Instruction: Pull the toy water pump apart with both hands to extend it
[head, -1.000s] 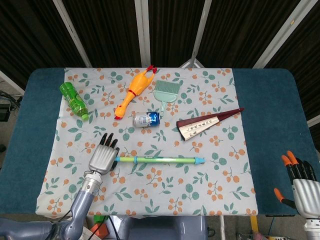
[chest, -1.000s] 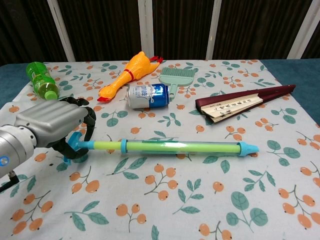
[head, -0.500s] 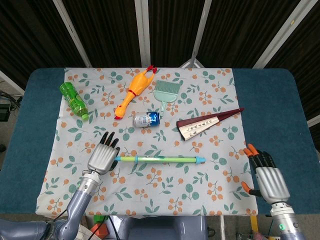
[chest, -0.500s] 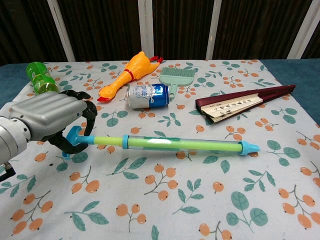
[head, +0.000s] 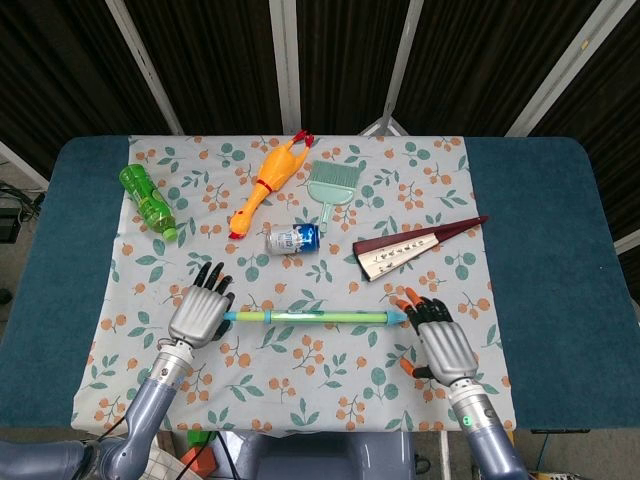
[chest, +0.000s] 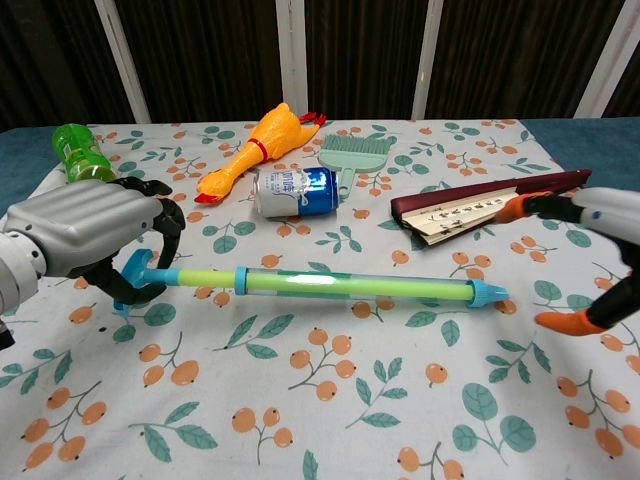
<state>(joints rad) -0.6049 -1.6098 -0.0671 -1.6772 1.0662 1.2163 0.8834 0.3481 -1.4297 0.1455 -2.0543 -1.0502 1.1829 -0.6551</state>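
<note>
A: Where does the toy water pump (chest: 320, 285) lie?

B: Across the near middle of the floral tablecloth (head: 300, 380), lengthwise left to right, just nearer than the drink can (chest: 293, 192) and the folded fan (chest: 480, 208). Its handle end is lifted a little off the cloth; the blue nozzle end looks to rest on it.

A: And the hands?

B: The left hand (chest: 85, 235) has its fingers curled round the blue T-handle at the pump's left end, so it grips that. The right hand (head: 440, 345) sits just beside the nozzle tip with fingers spread and nothing in them; whether a fingertip touches the tip cannot be told.

A: So what should the robot do well here?

B: Judging by that, the right hand's grasp is the step in hand. It should close on the clear barrel rather than the tapered nozzle, which would likely slip. Then both hands should pull straight along the pump's axis, the left keeping the handle level so the plunger rod does not bind.
</note>
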